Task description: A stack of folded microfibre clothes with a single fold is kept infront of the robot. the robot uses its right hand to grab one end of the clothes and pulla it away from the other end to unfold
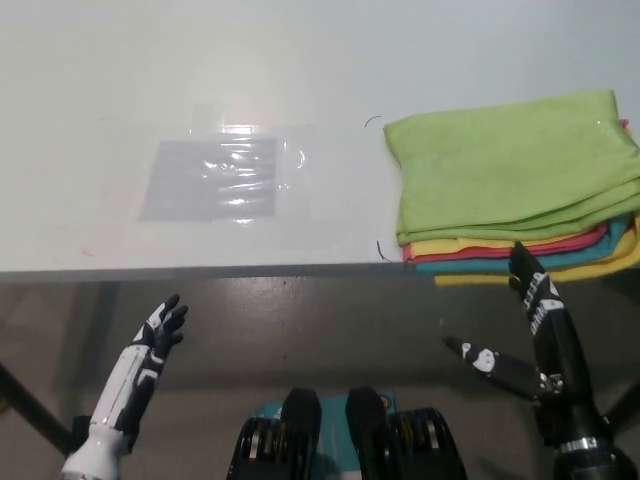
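**Black robot hand spread below a stack of microfibre cloths**

Black and spread wide, the right robot hand (525, 325) holds nothing: one fingertip (519, 254) reaches up to the near edge of the stack of folded cloths (515, 185), and whether it touches the lowest layer cannot be told, while another digit juts out sideways towards the picture's left. The rest of the hand and its forearm lie below the counter (150, 70) edge, over the grey floor (330, 320).

Just above that raised fingertip the stack sits at the near right part of the counter, its front edge slightly overhanging the counter lip. A green cloth (510, 160) lies on top; beneath it, thin edges of yellow, pink, teal and yellow layers show along the front and right side.

Well apart from the right hand, across to the far left and also below the counter edge, the white left robot hand (160, 335) rests with fingers loosely apart, grasping nothing.

Further up and left of the stack, a clear plastic sheet (222, 178) lies flat on the pale counter, glinting with reflected light.
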You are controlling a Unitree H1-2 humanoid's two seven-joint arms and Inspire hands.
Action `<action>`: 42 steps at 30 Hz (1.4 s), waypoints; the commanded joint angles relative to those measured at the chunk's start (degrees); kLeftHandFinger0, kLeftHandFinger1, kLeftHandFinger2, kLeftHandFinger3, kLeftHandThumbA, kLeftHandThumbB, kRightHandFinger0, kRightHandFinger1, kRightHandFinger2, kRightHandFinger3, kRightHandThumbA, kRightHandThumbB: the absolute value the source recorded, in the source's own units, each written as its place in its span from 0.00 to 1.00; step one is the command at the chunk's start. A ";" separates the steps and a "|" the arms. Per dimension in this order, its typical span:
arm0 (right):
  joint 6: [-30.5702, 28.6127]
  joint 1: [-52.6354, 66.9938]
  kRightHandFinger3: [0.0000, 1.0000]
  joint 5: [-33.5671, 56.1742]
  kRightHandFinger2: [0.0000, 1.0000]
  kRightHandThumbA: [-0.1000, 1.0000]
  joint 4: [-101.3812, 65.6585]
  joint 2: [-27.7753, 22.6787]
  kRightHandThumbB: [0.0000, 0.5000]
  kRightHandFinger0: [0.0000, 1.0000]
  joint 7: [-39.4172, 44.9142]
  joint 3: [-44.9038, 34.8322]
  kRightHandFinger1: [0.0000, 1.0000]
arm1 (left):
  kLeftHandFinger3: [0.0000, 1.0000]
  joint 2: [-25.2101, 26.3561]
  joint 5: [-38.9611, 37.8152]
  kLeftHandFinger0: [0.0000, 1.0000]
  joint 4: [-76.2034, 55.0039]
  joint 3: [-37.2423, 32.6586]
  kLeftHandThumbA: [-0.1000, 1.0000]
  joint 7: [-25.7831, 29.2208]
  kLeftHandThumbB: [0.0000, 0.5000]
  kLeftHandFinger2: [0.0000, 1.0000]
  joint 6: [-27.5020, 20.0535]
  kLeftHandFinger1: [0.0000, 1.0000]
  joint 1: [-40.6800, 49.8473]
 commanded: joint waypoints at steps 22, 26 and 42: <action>1.15 9.84 1.00 0.07 1.00 1.00 -4.01 -1.75 0.11 1.00 4.39 1.72 1.00 | 1.00 1.18 -0.85 1.00 -8.07 -0.22 0.99 -1.44 0.65 1.00 2.22 1.00 5.25; 0.98 10.22 1.00 -0.44 1.00 1.00 -3.80 -1.99 0.11 1.00 4.65 1.92 1.00 | 1.00 1.24 -0.36 1.00 -7.93 -0.40 1.00 -1.39 0.70 1.00 3.49 1.00 5.53; 0.79 11.73 1.00 -1.09 1.00 1.00 -3.15 -2.67 0.11 1.00 5.59 2.22 1.00 | 1.00 0.61 -0.41 1.00 -6.23 -0.82 0.97 -0.93 0.66 1.00 1.96 1.00 7.81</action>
